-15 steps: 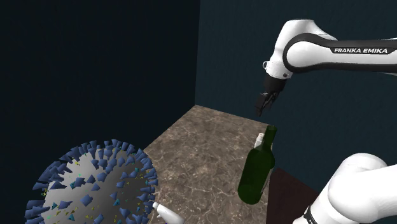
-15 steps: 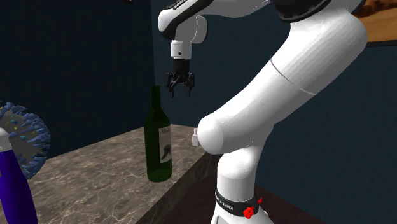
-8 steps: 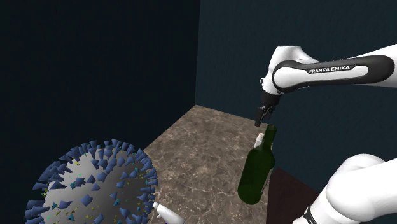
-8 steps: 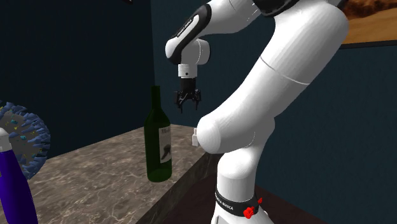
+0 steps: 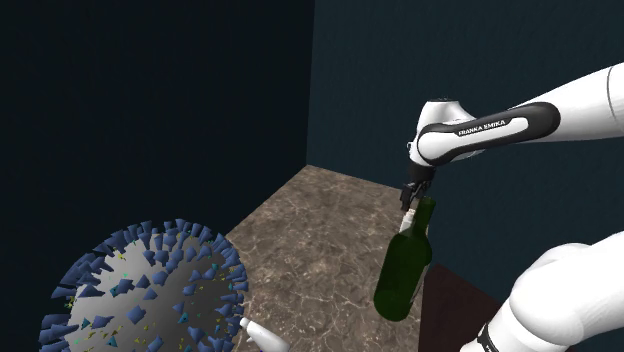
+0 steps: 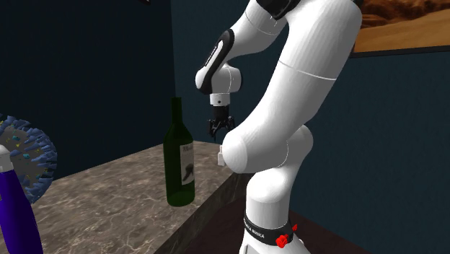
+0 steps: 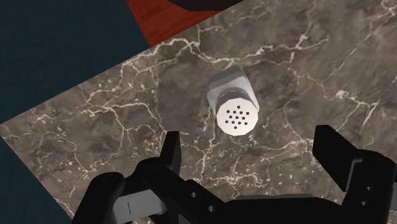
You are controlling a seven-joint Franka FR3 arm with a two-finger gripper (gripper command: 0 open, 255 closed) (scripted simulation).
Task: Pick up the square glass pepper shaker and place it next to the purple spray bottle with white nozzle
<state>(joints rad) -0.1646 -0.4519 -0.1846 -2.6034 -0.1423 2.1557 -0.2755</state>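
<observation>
The claw (image 6: 220, 130) is seen lower than a second ago, spread open. Across the worktop (image 6: 108, 195) are found the purple spray bottle (image 6: 18, 224), green bottle (image 6: 180, 166), then pepper shaker (image 6: 221, 154): judged light, rigid, slippery, best gripped across flat sides.

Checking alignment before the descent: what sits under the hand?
A pale shaker with a perforated round cap stands on the marble counter, below the open hand, untouched. In the shoulder view the green wine bottle covers its lower body.
</observation>
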